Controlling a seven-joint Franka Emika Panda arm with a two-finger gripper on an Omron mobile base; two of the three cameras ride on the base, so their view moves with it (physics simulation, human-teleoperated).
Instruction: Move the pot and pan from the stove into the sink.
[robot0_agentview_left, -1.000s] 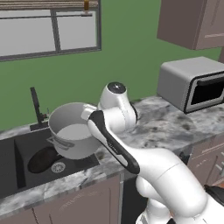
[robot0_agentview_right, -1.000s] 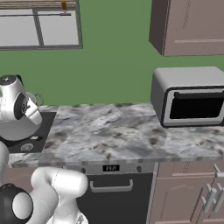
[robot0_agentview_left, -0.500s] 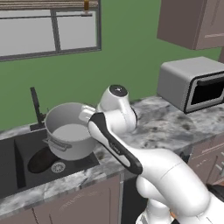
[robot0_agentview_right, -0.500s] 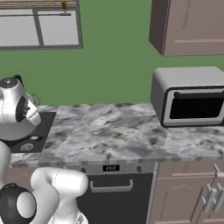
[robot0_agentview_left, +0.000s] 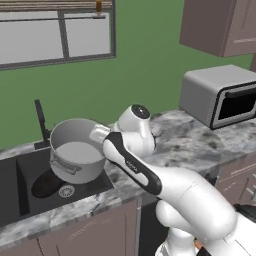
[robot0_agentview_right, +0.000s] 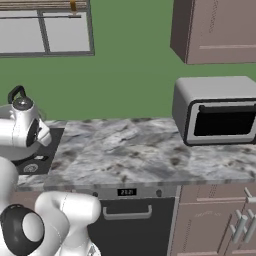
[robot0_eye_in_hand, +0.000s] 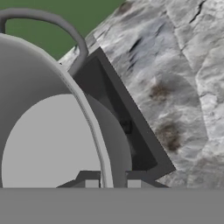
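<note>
- The pincer (robot0_eye_in_hand: 112, 183) is closed on the rim of the pot (robot0_agentview_left: 76, 156), one finger inside the wall and one outside.
- The pot hangs over the sink (robot0_agentview_left: 22, 192), near its right edge, above the drain, probably so it can be lowered straight in.
- A dark round shape, likely the pan (robot0_agentview_left: 46, 184), lies on the sink floor beneath.
- The faucet (robot0_agentview_left: 42, 124) stands at the sink's back edge.

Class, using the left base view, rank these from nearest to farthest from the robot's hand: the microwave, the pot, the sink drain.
1. The pot: its rim is gripped by the hand, above the sink.
2. The sink drain: just below the pot.
3. The microwave: far right on the counter.
</note>
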